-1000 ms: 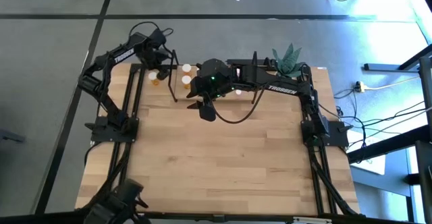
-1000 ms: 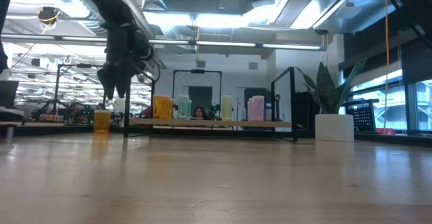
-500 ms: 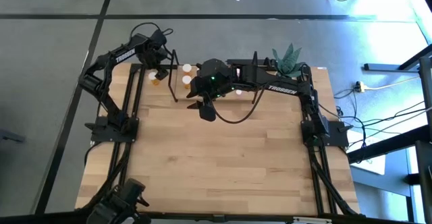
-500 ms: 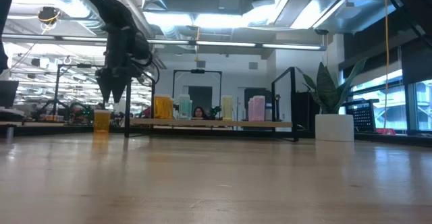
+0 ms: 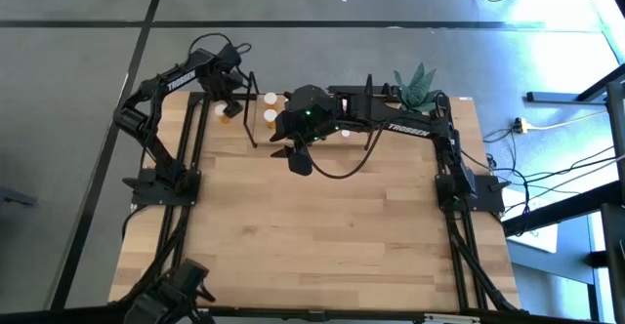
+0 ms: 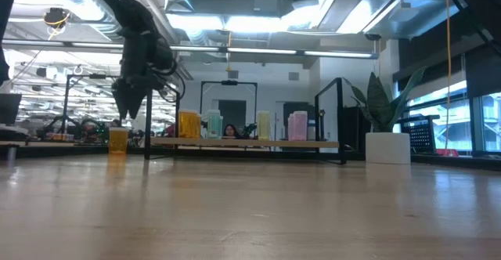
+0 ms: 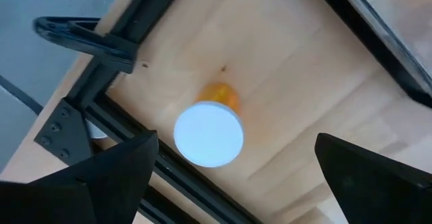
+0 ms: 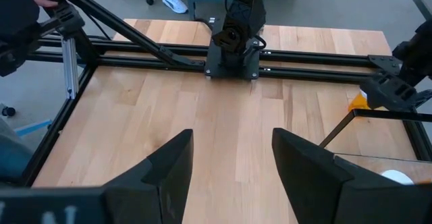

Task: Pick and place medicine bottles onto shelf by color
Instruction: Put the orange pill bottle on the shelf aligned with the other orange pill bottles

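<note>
Left end effector (image 7: 223,177): fingers spread wide, nothing between them. It hangs over the far-left corner of the table (image 5: 322,236), pointing straight down.

Target bottle: you have an orange bottle (image 7: 210,128) with a white cap standing upright directly below that end effector, cap in the gap between the two fingers, nearer the left-hand one in the left wrist view. In the low view it is the orange bottle (image 6: 117,140) just left of the shelf's upright, with the end effector (image 6: 129,103) poised above and apart from it.

Key relation: bottle lies straight down from the left end effector. Its long axis is vertical, in line with the approach, so you look onto the cap end-on. My read is that a plain descent should put the fingers on either side of the body.

Nearer arm: the left, clearly. The right arm is reaching across the shelf area, well apart from this bottle.

Right end effector (image 8: 229,163): fingers part-open, holding nothing, facing back across bare table.

Shelf (image 6: 250,143): runs along the far edge and already carries bottles, among them yellow, pale green and pink.

Other bottles: two more white caps show on the shelf in the high view, one (image 5: 270,98) at its left end, one (image 5: 270,116) just nearer.

Risk, as a judgement: the black frame rail (image 7: 115,126) runs close beside the bottle; watch the finger on that side as you lower.
</note>
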You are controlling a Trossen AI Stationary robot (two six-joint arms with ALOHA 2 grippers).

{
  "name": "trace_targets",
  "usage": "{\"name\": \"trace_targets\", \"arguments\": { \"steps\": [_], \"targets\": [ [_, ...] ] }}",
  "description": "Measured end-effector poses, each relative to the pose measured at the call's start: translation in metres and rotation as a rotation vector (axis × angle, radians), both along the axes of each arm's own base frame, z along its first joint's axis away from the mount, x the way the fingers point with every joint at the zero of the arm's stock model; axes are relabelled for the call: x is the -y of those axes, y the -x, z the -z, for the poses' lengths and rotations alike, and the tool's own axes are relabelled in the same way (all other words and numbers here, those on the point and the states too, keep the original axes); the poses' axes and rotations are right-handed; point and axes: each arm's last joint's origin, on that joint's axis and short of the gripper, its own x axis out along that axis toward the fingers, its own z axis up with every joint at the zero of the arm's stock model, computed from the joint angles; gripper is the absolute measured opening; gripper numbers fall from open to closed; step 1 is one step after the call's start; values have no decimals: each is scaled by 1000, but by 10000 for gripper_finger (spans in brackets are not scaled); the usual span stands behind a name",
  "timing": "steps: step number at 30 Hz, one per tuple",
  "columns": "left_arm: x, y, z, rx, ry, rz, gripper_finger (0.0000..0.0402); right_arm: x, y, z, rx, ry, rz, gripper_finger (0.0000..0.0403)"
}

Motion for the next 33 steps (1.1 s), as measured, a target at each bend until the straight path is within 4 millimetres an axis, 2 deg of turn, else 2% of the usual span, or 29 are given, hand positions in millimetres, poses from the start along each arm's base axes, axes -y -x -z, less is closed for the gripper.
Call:
{"name": "trace_targets", "arguments": {
  "steps": [10, 18, 24, 29, 33],
  "targets": [
    [7, 6, 19, -87, 33, 140, 393, 0, 0, 0, 0, 0, 0, 204],
    [3, 14, 24, -123, -1, 102, 393, 0, 0, 0, 0, 1, 2, 204],
    [-3, 15, 27, -69, -39, 81, 393, 0, 0, 0, 0, 1, 2, 204],
    [2, 17, 39, -73, -23, 76, 393, 0, 0, 0, -1, -3, 5, 204],
    [2, 17, 41, -74, -22, 76, 393, 0, 0, 0, -1, -4, 6, 204]
  ]
}}
